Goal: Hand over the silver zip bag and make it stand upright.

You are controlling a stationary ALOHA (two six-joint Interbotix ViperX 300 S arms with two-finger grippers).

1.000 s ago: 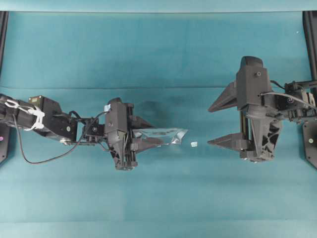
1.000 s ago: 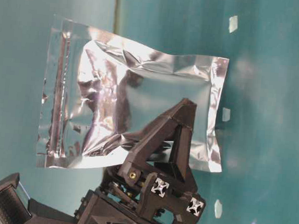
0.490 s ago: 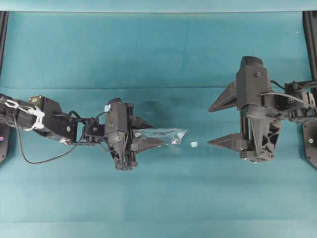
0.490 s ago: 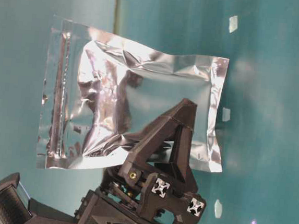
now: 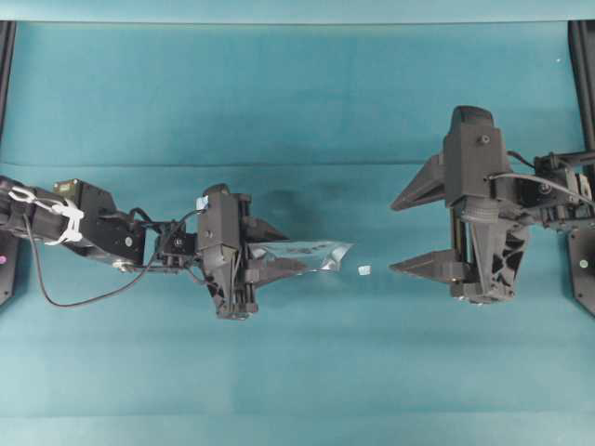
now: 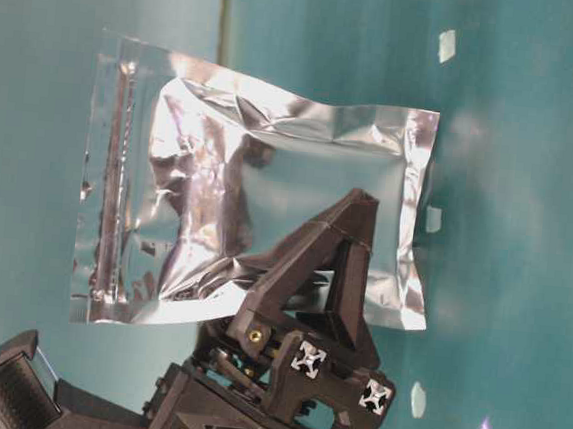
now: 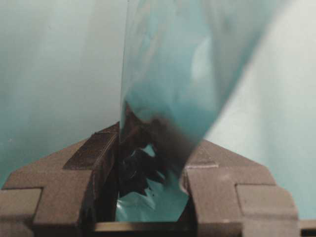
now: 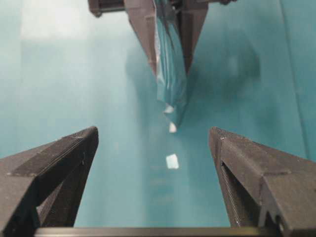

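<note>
Teal tabletop (image 5: 307,93) throughout. Left hand (image 5: 279,253) pinches the silver zip bag (image 5: 311,254) edge-on above it, free end offered; right hand (image 5: 409,232) gapes wide, empty, well apart, facing it.

A tiny white scrap (image 5: 363,269) lies on the teal table (image 5: 297,102).

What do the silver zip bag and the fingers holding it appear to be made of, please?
The silver zip bag looks like thin metallised foil film: mirror-shiny, crinkled, reflecting the teal table. The left tool's fingers appear to be matte black plastic, faintly grainy, possibly printed.
</note>
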